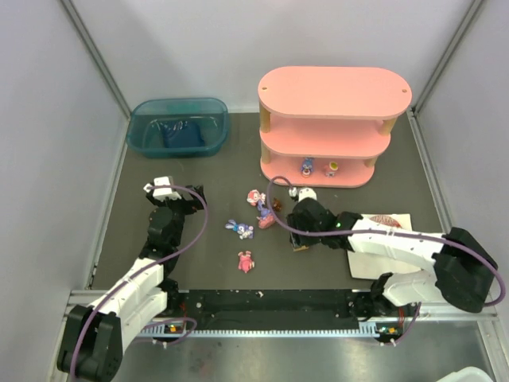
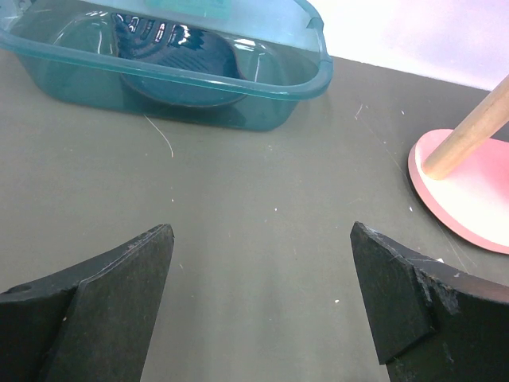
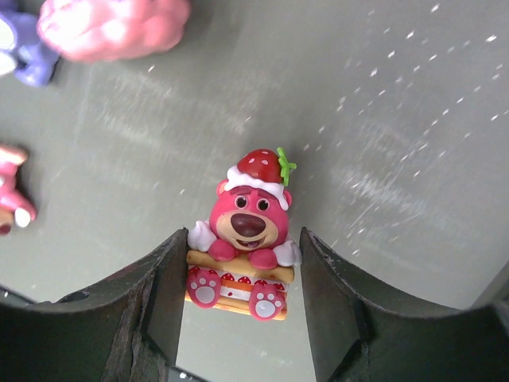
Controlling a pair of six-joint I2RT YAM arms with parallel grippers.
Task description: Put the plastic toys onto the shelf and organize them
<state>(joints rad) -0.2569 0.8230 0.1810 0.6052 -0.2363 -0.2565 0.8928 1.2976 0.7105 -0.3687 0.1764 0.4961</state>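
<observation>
Pink bear (image 3: 248, 231) in a strawberry hat sits mid-worktop (image 1: 231, 171), in front of the shelf (image 1: 334, 91) at the far right corner. Right gripper (image 3: 244, 255): fingers closed against both sides of its cake base. Left gripper (image 2: 262, 270): spread wide, empty, near the bin (image 2: 159, 64). Risk: the hold is low and narrow, so the bear may pivot or slip on lifting, or bump the two toys (image 1: 306, 165) on the bottom board.

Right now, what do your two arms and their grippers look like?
Both the left arm and right arm are white tubular links with chunky black joints. A thin purple cable loops along each. The fingers are matte black wedges, scuffed grey at the edges.
</observation>
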